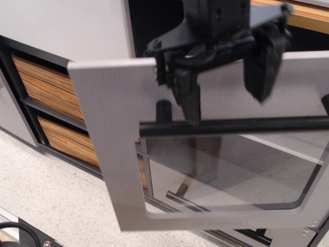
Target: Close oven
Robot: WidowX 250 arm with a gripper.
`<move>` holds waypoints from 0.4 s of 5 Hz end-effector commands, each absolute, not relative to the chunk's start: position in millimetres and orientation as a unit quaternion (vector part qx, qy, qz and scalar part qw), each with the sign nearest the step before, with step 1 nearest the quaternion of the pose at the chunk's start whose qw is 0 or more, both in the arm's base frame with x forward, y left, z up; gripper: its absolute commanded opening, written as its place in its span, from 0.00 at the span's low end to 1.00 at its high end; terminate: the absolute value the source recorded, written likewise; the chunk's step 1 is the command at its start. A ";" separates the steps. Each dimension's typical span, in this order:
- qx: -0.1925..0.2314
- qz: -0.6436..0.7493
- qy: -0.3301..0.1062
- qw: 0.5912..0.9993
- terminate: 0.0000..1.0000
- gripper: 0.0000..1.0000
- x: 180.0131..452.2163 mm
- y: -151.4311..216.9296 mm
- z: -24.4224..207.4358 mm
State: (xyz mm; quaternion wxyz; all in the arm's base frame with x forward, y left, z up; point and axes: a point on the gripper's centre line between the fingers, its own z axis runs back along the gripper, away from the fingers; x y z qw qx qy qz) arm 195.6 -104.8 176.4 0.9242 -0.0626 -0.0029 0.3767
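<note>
The oven door [113, 128] is brushed grey with a big glass window [231, 170] and a thick black bar handle [231, 125]. It stands upright, partly open, and hides most of the dark oven interior [154, 20]. My gripper [226, 85] is open and empty. Its two black fingers [190, 95] hang in front of the door's upper panel, just above the bar handle. The left finger's tip reaches the handle. I cannot tell whether it touches.
Two wood-grain drawers [46, 85] sit in a dark frame at the left, under a white panel [61, 25]. A narrow grey drawer with a thin handle [180, 198] shows through the door glass. The speckled floor [46, 206] lies below.
</note>
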 end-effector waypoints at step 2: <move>-0.030 0.247 -0.002 0.969 0.00 1.00 182.6 -127.9 114.7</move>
